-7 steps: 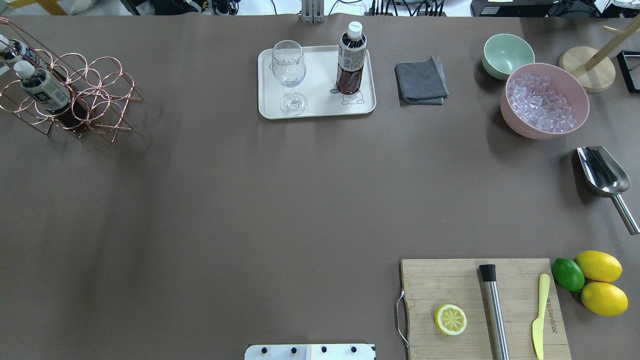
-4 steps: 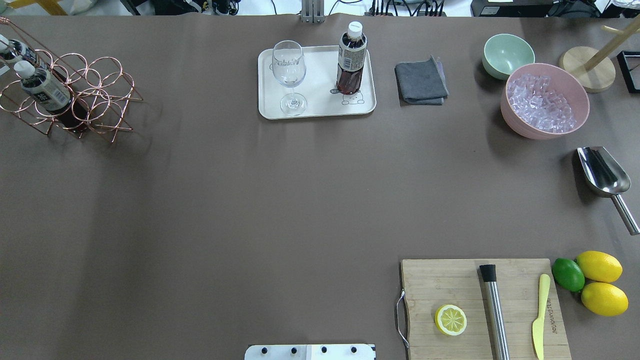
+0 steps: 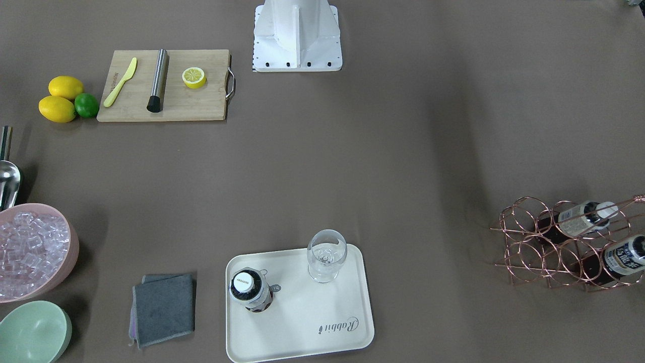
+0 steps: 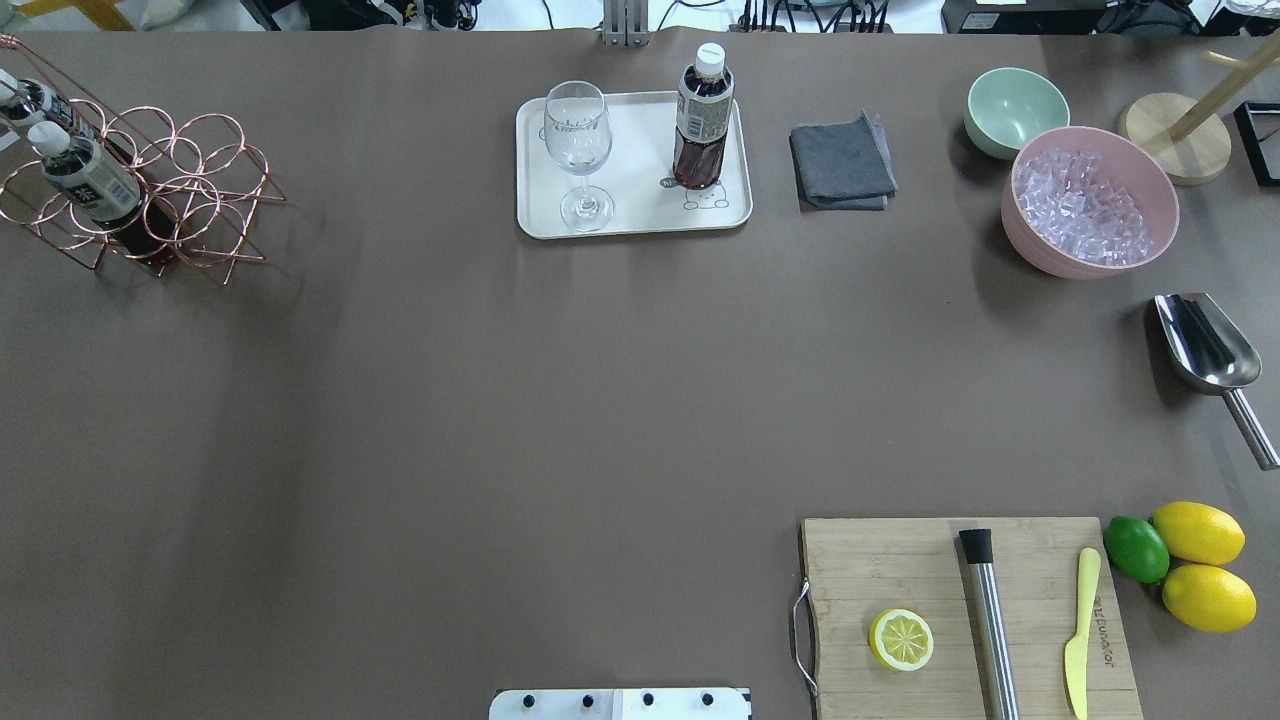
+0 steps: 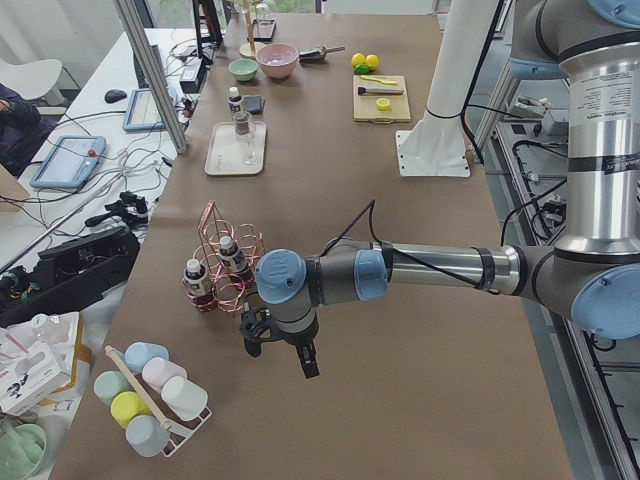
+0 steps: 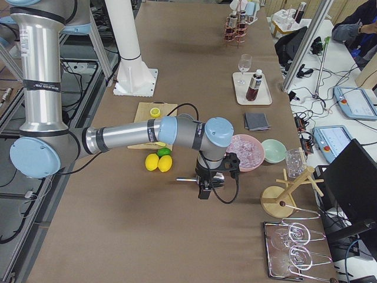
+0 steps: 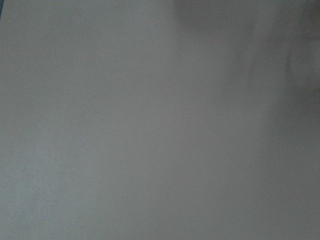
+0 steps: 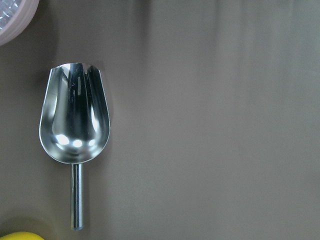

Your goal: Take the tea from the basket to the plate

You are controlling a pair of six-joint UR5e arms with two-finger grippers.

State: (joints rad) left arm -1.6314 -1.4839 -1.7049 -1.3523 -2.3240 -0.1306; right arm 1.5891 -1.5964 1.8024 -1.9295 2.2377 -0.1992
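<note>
One tea bottle (image 4: pixel 703 120) stands upright on the cream plate (image 4: pixel 640 215), over its bear drawing, next to a clear stemmed glass (image 4: pixel 577 140). From the front, the bottle's white cap (image 3: pixel 244 284) shows on the plate (image 3: pixel 302 322). Two more tea bottles (image 4: pixel 90 180) (image 4: pixel 30 100) lie tilted in the copper basket (image 4: pixel 190 180) at the far left. My left gripper (image 5: pixel 280 350) hangs over bare table beside the basket (image 5: pixel 222 262). My right gripper (image 6: pixel 206 188) hangs over the metal scoop (image 8: pixel 75 120). I cannot tell whether either is open or shut.
A grey cloth (image 4: pixel 842 165), a pale green bowl (image 4: pixel 1015 110) and a pink bowl of ice (image 4: pixel 1090 200) lie right of the plate. A cutting board (image 4: pixel 900 570) with half a lemon, a muddler and a knife is front right, with lemons and a lime beside it.
</note>
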